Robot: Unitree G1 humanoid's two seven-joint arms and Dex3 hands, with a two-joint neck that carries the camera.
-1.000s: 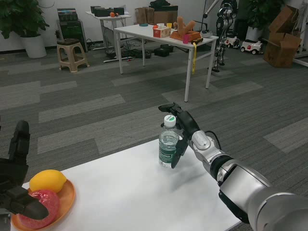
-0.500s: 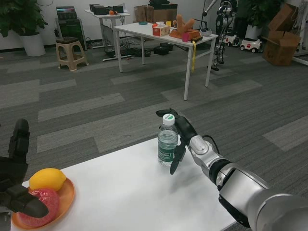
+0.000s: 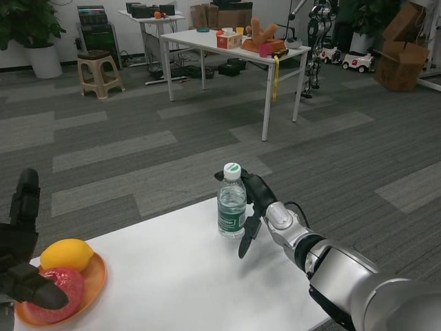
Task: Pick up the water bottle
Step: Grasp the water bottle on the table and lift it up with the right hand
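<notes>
**Right hand at the bottle, far edge of the table**

At the far left, the left hand (image 3: 21,255) sits low over the near corner of the table (image 3: 172,283). One finger stands upright and the others lie curled forward over the edge of the plate (image 3: 96,279). Nothing shows in its grasp, though the picture edge cuts off part of it.

The orange plate sits on the table's left end, just beside that hand. It carries a lemon (image 3: 67,254) towards the back and a red fruit (image 3: 56,288) in front, the two touching. The hand's dark fingers cover part of the red fruit.

Further right, the bottle (image 3: 231,204) stands upright near the table's far edge. It is clear, with a green label round its middle and a white cap with a green spot on top. It is well apart from the plate.

The right hand (image 3: 253,207) is against the bottle's right side. Its fingers (image 3: 247,238) are spread, one hanging down past the label towards the tabletop, others reaching behind the neck. Whether they press the bottle or only lie beside it cannot be told. The silver forearm runs back to the lower right corner.

Beyond the table lie grey carpet, another white table with boxes, and a stool (image 3: 98,74).
</notes>
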